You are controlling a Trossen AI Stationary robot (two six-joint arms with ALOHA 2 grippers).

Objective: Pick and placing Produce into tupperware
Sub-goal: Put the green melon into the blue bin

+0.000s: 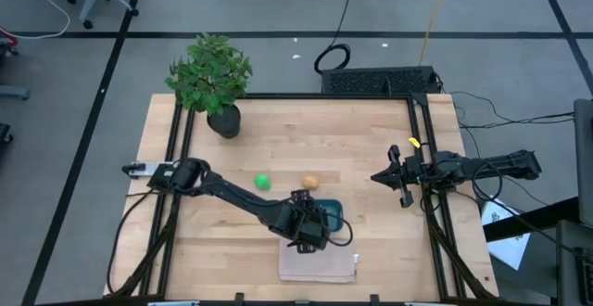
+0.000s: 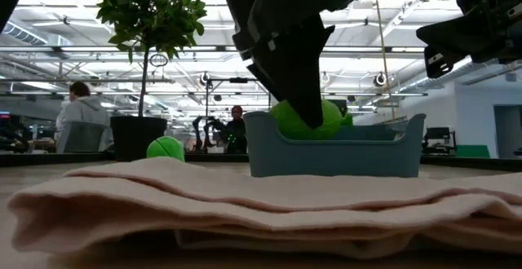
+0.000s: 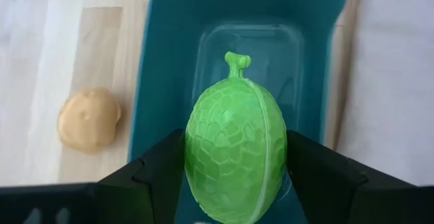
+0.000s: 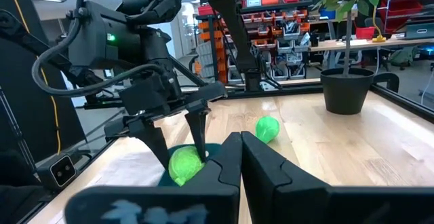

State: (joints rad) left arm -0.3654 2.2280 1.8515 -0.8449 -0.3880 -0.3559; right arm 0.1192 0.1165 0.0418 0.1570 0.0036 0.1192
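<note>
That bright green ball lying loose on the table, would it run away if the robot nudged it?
Probably. The bright green ball looks round and lies free on the flat wooden table, so a nudge would likely roll it. Its small size suggests it is light. The similar lime-green piece sits steady in the left gripper, so gripping seems manageable.

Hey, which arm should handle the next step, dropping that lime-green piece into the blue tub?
The left. Its gripper already has the lime-green piece, held right over the teal tupperware. The right gripper waits near the table's right edge, away from the container.
</note>
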